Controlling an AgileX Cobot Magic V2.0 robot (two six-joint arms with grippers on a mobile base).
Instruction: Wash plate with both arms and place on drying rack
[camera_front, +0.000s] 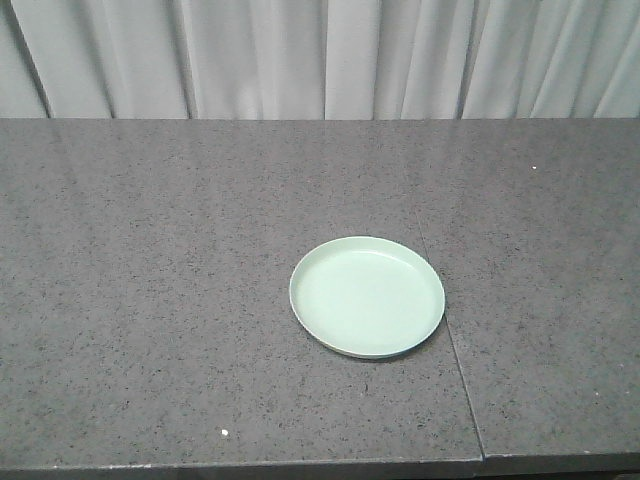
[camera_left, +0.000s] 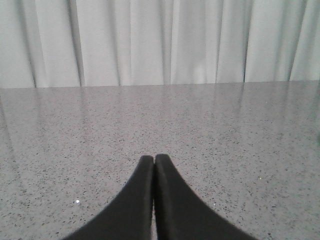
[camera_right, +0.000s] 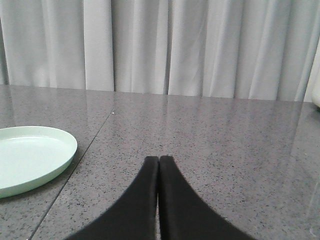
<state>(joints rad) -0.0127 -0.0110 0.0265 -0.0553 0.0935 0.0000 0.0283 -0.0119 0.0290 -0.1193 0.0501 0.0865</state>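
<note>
A round pale mint-green plate (camera_front: 367, 296) lies flat on the grey speckled countertop (camera_front: 150, 300), a little right of centre in the front view. The right wrist view catches it at the left edge as the plate (camera_right: 30, 157), with my right gripper (camera_right: 159, 159) shut and empty to its right, well apart from it. My left gripper (camera_left: 153, 157) is shut too, over bare counter with no plate in its view. Neither arm shows in the front view. The drying rack is out of view.
A seam (camera_front: 450, 340) runs through the countertop just right of the plate. White curtains (camera_front: 320, 55) hang behind the counter's far edge. A pale rounded object (camera_right: 316, 95) peeks in at the right edge of the right wrist view.
</note>
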